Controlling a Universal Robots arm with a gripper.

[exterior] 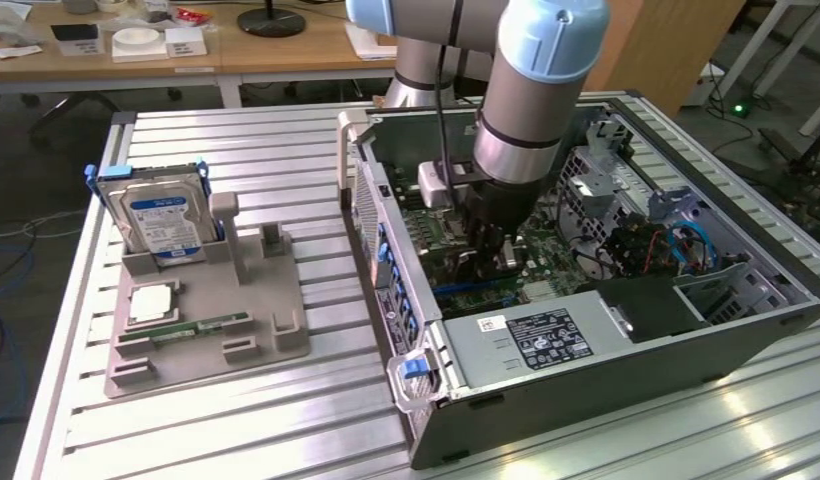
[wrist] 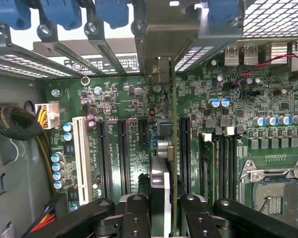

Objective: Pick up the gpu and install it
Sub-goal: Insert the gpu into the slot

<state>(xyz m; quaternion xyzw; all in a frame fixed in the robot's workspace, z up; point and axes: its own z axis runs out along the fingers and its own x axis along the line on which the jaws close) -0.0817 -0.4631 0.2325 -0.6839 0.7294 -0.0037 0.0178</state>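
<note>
In the wrist view the gpu (wrist: pixel 172 148) appears edge-on as a thin dark-green card with a pale metal bracket end (wrist: pixel 160 70) next to the case's rear slot openings. It stands over the motherboard (wrist: pixel 124 99), in line with the long black expansion slots. My gripper (wrist: pixel 165 218) is shut on the card, one black finger (wrist: pixel 134 218) on each side. In the exterior view the gripper (exterior: pixel 497 250) reaches down inside the open computer case (exterior: pixel 730 320), low over the board. I cannot tell whether the card sits in a slot.
A grey fixture (exterior: pixel 203 320) on the exterior view's left holds a silver hard drive (exterior: pixel 163 215) with a blue-white label, a green memory stick (exterior: pixel 197 327) and a square chip (exterior: pixel 154 300). The power supply (exterior: pixel 544 340) and drive cage (exterior: pixel 610 180) crowd the case. Blue slot clips (wrist: pixel 59 12) line its rear wall.
</note>
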